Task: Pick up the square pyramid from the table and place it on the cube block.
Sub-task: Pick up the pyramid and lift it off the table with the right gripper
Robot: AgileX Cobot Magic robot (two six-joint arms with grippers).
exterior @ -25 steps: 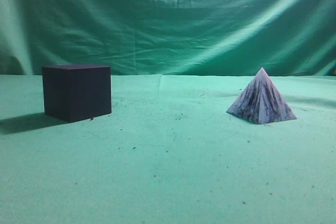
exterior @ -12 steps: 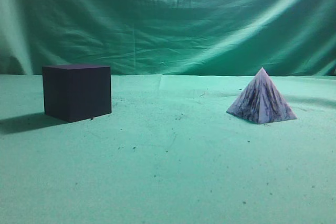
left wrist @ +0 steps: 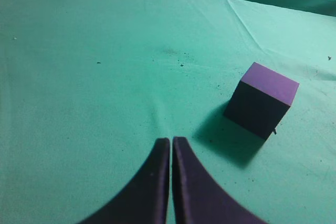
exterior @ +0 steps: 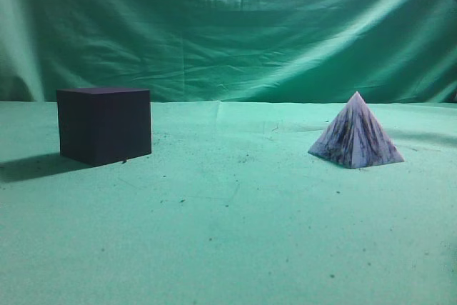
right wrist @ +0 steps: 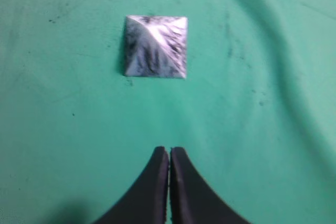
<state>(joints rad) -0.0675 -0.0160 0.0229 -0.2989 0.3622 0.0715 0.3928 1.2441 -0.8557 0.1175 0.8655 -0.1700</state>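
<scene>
From my remote station, the square pyramid [exterior: 355,133] sits on the green cloth table [exterior: 228,233] at the right of the exterior view, base flat and apex up, exactly where it stood a second ago. The cube block [exterior: 105,125] rests well apart from it at the left, its shadow falling to its left side; it too has not shifted between the earlier frames and this one. Neither arm shows in the exterior view now, as in both earlier frames. A green backdrop [exterior: 228,26] hangs in folds behind the table.

My right wrist camera looks down on the square pyramid [right wrist: 155,46], marbled white and grey, lying ahead of the right gripper [right wrist: 169,153] with bare cloth between them. That gripper's dark fingers [right wrist: 152,182] are pressed together at the tips, holding nothing.

My left wrist camera shows the cube block [left wrist: 261,99], purple on top and dark on its sides, ahead and to the right of the left gripper [left wrist: 171,142]. Its fingers [left wrist: 191,187] likewise meet with only a hairline gap, empty, above the cloth [left wrist: 105,77].
</scene>
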